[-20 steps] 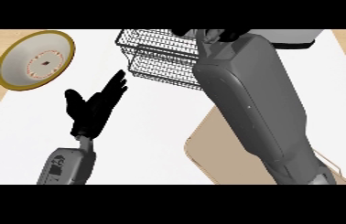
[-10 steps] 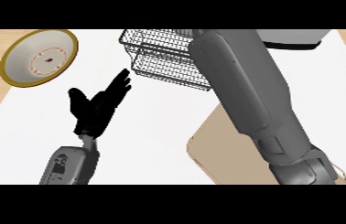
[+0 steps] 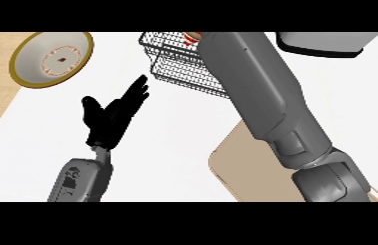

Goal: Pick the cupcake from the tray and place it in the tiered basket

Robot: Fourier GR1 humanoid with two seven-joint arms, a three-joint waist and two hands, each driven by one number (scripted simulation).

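One arm has pushed farther over the basket (image 3: pixel 181 64); your right hand is hidden, grip untellable. Beyond your open, resting left hand (image 3: pixel 111 116), cupcake (image 3: pixel 192 37) sits inside.

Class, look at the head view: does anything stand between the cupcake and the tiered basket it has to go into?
Nothing visible does. A bit of the cupcake shows at the top edge of the tiered basket, beside the right forearm, which covers the basket's right side. The right robot hand is out of view. The left robot hand rests open, apart.
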